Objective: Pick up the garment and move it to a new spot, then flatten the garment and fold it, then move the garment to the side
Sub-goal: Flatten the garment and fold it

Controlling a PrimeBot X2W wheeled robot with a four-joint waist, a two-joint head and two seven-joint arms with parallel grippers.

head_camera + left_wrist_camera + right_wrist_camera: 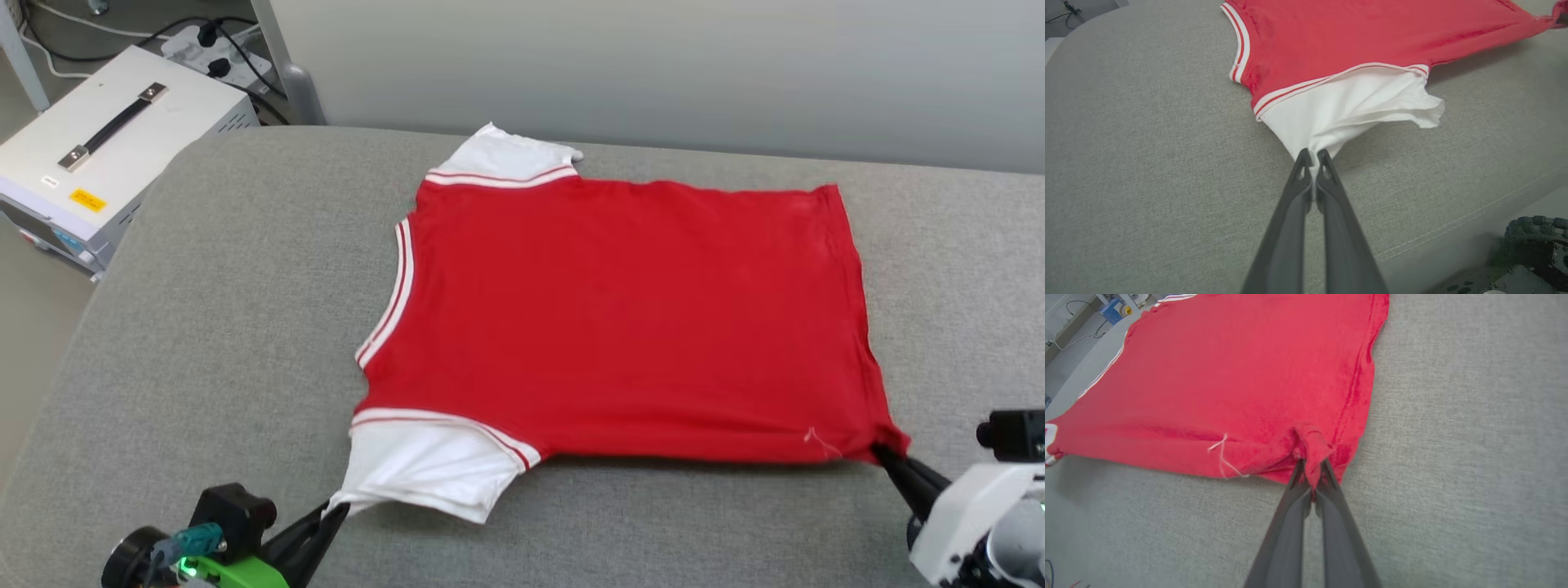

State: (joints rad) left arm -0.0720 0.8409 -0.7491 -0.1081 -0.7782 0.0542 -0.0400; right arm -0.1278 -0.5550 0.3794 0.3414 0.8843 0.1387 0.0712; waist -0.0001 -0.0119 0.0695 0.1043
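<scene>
The garment [620,318], a red T-shirt with white sleeves and striped trim, lies spread flat on the grey cushioned surface [204,327], plain side up, neck to the left and hem to the right. My left gripper [333,514] is shut on the tip of the near white sleeve [1339,110], pinching it at the fingertips [1312,157]. At the lower right my right gripper [886,453] is shut on the near hem corner [1312,451], which bunches up between its fingers. The near edge is lifted slightly off the surface. Any lettering is hidden.
A white equipment box [106,139] with a black handle stands off the surface at the upper left, with a power strip and cables [216,53] behind it. A pale wall runs along the back. Bare grey cushion surrounds the shirt on all sides.
</scene>
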